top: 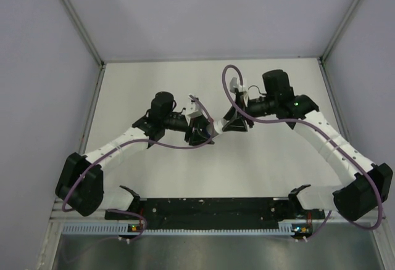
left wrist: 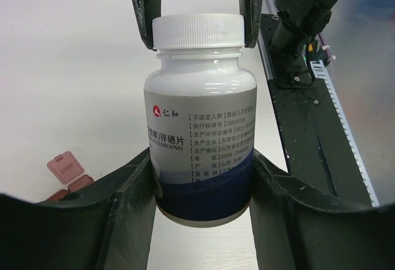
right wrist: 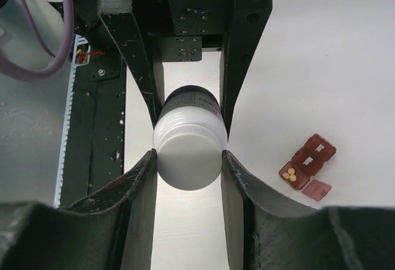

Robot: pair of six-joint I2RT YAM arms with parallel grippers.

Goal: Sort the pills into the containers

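Containers (right wrist: 307, 166), a small red-brown strip of three joined square boxes, lay on the white desk (right wrist: 345, 66) in the right wrist view. They were off to the right of the bottle (right wrist: 188, 156) and did not touch it. The box at the near end of the strip was open, with its lid flipped out flat. Three little yellow pills (right wrist: 291, 174) sat inside it. I could not tell what was in the other two boxes. The right tool (right wrist: 189, 159) was closed on the bottle's white cap, with one finger pressed on each side. Past the cap, the left tool (right wrist: 190, 113) squeezed the bottle's body.

In the left wrist view the bottle filled the middle, with its cap at the top of the picture. Its label was white above and dark blue below, with small writing on it. The left tool's two fingers hugged the blue part tight, and the right tool's fingers pinched the cap. A bit of the containers, with one pink lid up, peeked out low and left of the bottle. A black rail (left wrist: 308, 134) ran along to the right of the bottle.

In the top view both arms reached to the middle of the desk. The two tools met nose to nose around the bottle, which showed only as a small white bit. The containers were too hidden to make out.
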